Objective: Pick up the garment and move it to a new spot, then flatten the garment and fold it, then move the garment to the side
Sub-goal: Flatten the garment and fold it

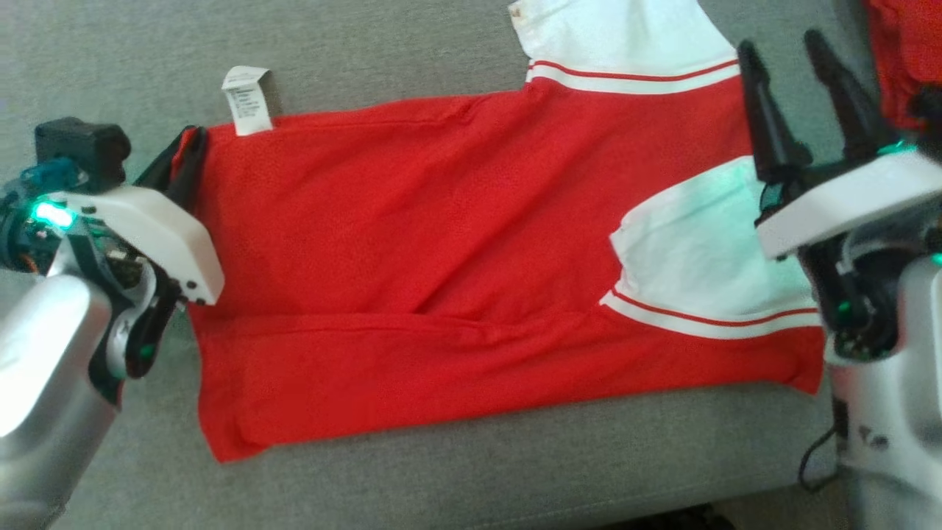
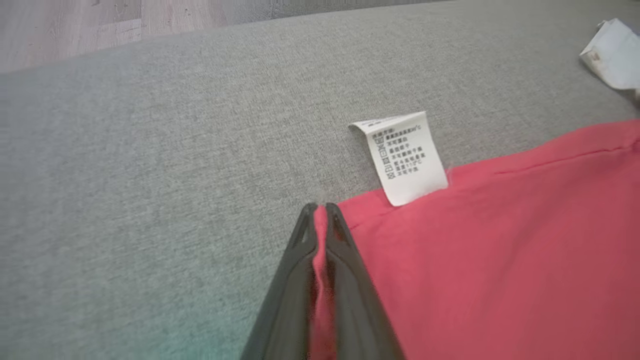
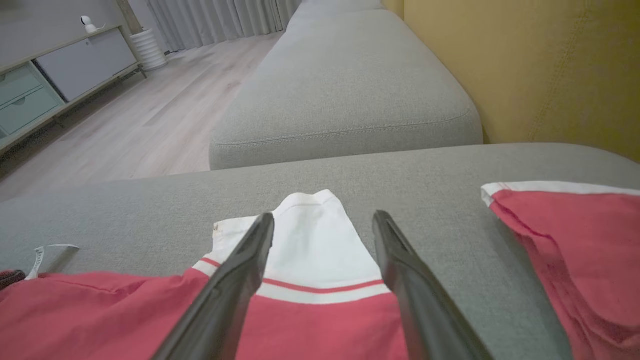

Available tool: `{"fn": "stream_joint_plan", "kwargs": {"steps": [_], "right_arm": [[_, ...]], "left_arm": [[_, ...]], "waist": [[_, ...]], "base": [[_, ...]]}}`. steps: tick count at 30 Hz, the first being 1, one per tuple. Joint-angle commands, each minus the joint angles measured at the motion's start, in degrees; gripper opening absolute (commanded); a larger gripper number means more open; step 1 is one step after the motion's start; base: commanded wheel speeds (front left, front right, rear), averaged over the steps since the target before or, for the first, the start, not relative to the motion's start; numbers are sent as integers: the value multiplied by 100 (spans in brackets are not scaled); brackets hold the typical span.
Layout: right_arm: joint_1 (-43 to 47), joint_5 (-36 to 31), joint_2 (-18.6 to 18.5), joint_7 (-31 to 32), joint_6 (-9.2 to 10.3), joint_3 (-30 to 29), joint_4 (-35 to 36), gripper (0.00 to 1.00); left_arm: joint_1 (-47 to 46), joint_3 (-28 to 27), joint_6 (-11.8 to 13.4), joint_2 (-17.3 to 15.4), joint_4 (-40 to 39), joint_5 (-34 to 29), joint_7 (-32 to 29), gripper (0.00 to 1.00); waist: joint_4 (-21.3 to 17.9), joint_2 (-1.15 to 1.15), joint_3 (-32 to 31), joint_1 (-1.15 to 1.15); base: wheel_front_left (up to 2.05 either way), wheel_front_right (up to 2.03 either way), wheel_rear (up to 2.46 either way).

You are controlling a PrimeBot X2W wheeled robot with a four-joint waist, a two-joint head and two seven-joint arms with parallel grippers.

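A red garment with white, red-striped sleeves lies spread flat on the grey sofa seat. A white care label sticks out of its far edge, near the left corner. My left gripper is at that edge, just below the label. In the left wrist view the left gripper is shut on a fold of the red garment, beside the label. My right gripper stands open at the garment's right end. In the right wrist view the right gripper hovers over a white sleeve, with nothing between its fingers.
Another piece of red cloth with a white edge lies to the right, at the head view's top right corner. A yellow backrest rises behind the seat. A second grey cushion, wooden floor and a low cabinet lie beyond.
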State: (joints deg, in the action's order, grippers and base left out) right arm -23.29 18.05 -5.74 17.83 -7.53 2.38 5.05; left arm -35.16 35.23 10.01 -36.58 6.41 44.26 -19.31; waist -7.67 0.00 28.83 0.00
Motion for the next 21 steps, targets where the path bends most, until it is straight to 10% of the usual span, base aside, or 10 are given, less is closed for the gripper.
{"fn": "stream_joint_plan", "kwargs": {"steps": [1, 21], "right_arm": [[-304, -64, -98, 111, 4, 65, 179, 100], [-3199, -721, -837, 1646, 4, 77, -3114, 100]], "left_arm": [[-62, -202, 23, -188, -213, -98, 84, 0], [-722, 72, -51, 582, -569, -431, 644, 0]], "waist": [[91, 0, -14, 0], [1110, 0, 353, 0]], "base": [[0, 0, 0], [0, 0, 0]]}}
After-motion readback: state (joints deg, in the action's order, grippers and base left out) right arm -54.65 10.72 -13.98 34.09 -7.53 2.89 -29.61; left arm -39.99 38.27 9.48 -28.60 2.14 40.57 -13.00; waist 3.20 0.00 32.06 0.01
